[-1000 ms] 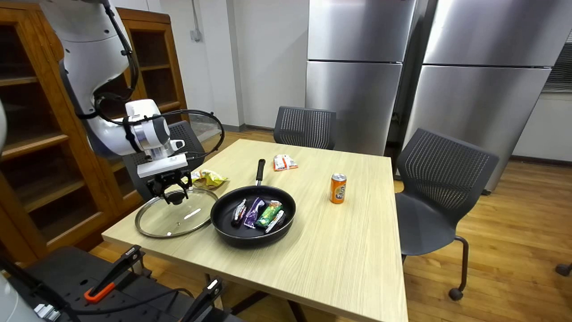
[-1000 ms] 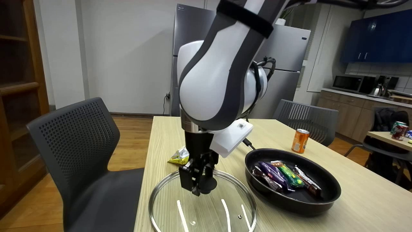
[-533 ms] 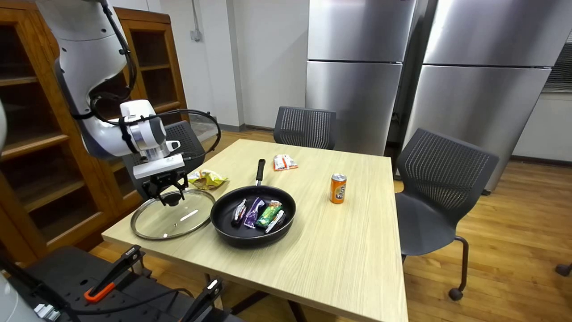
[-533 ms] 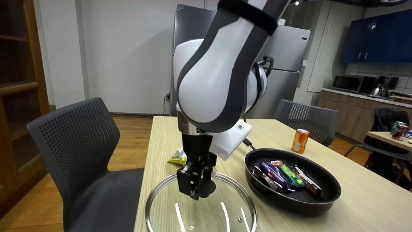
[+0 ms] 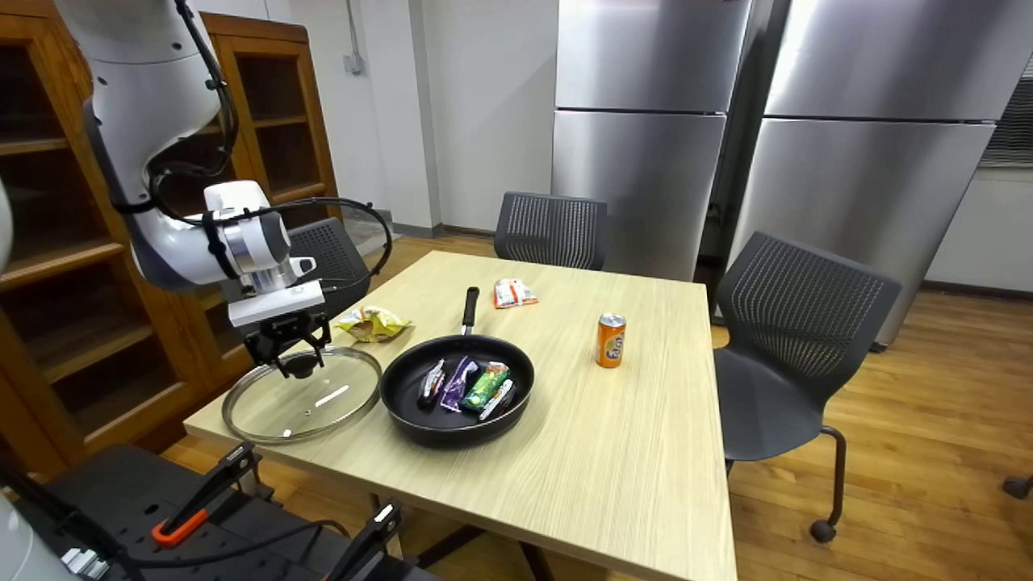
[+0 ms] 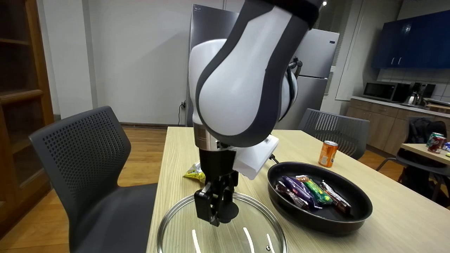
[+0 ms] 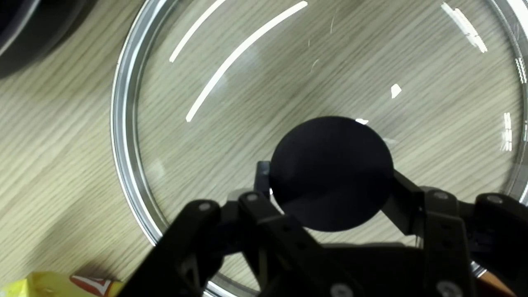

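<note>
My gripper (image 7: 330, 181) is shut on the black round knob (image 7: 332, 165) of a glass lid (image 7: 231, 144) with a metal rim. The lid shows in both exterior views (image 5: 339, 395) (image 6: 242, 211), nearly level at the table's corner. I cannot tell how far it is above the table. The gripper points down over it in both exterior views (image 5: 300, 351) (image 6: 219, 207). Beside the lid stands a black frying pan (image 5: 452, 436) (image 6: 316, 225) holding several wrapped bars, among them a purple one (image 6: 299, 188) and a green one (image 6: 318, 191). A yellow bag (image 5: 374, 323) lies behind the lid.
The light wood table (image 5: 629, 460) also bears an orange can (image 5: 611, 340) and a small white and orange packet (image 5: 514, 293). The pan's handle (image 5: 470, 307) points toward the back. Dark chairs (image 5: 795, 339) (image 6: 84, 151) stand round the table.
The gripper and the lid have moved together, leftward and slightly nearer in an exterior view. The pan, bars, can and bags have not moved.
</note>
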Controlling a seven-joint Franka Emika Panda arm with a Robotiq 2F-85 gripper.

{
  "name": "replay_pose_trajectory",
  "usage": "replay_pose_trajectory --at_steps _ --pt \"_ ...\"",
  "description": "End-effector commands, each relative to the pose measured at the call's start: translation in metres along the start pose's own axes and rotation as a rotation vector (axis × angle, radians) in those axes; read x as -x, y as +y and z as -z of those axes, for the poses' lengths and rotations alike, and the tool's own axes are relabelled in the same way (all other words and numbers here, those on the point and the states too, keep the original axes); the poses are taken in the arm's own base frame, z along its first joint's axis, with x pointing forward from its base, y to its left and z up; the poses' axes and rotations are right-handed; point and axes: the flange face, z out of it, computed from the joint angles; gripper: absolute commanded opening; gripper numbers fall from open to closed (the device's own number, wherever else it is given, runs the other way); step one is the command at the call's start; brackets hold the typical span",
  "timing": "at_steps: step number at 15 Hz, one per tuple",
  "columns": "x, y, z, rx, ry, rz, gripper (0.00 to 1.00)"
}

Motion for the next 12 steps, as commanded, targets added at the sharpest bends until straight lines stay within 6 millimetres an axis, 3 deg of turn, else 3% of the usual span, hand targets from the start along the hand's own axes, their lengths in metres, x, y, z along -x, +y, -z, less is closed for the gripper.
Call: replay_pose_trajectory --at_steps 1,12 --pt "0.012 -0.007 0.028 0.013 0.017 0.015 0.38" --pt "0.023 -0.016 0.065 0.047 0.062 0.057 0.38"
